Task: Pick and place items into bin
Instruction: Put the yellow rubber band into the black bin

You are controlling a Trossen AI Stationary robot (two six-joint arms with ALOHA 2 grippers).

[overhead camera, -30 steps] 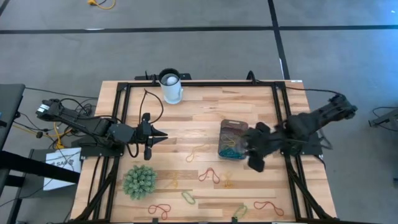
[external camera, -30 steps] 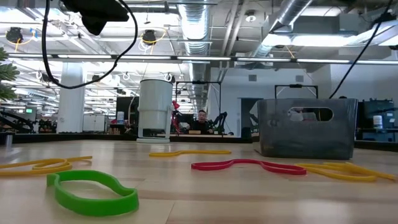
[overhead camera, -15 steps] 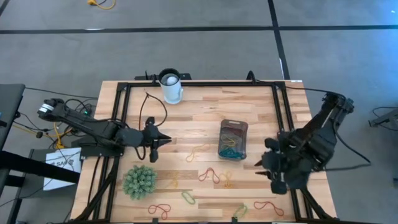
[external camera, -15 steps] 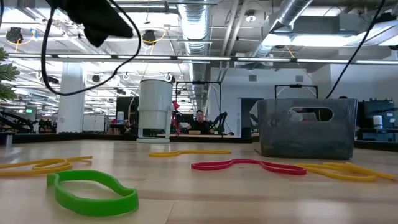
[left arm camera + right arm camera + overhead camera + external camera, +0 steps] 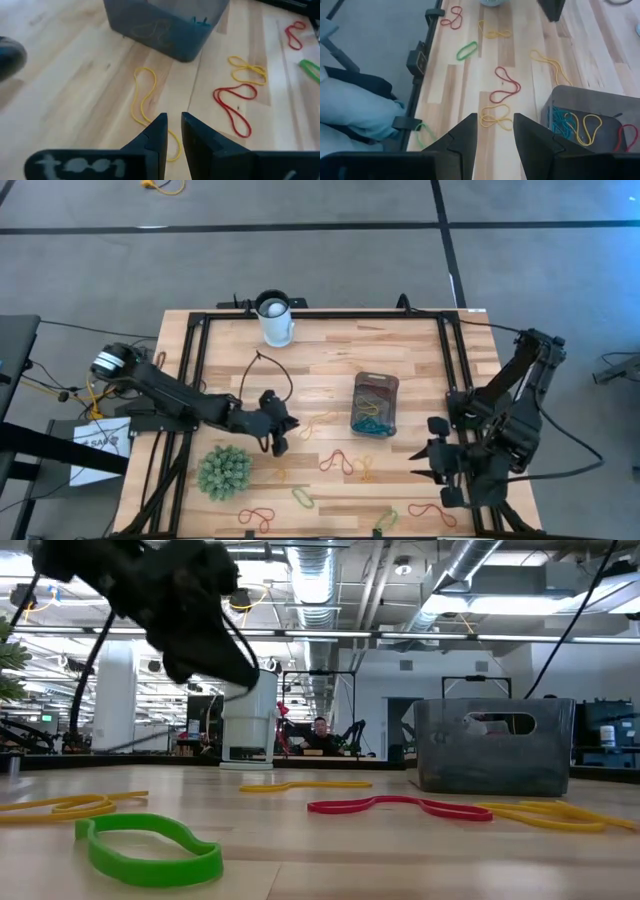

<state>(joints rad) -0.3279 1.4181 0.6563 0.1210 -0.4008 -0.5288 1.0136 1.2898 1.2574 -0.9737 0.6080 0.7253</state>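
High view: yellow loop [image 5: 318, 423] beside bin [image 5: 375, 404]

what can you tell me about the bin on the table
The bin is a small grey-tinted see-through plastic box with rounded corners, standing upright and open-topped on the wooden table, right of centre. The low view shows an oval handle cutout in its wall. Inside lie several loops in blue-green, yellow and red. No gripper touches it; a yellow loop lies just beside it.

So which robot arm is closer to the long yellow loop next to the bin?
Left. The left tool hovers right beside the yellow loop. The right tool is far off, past the bin, near the table's right edge.
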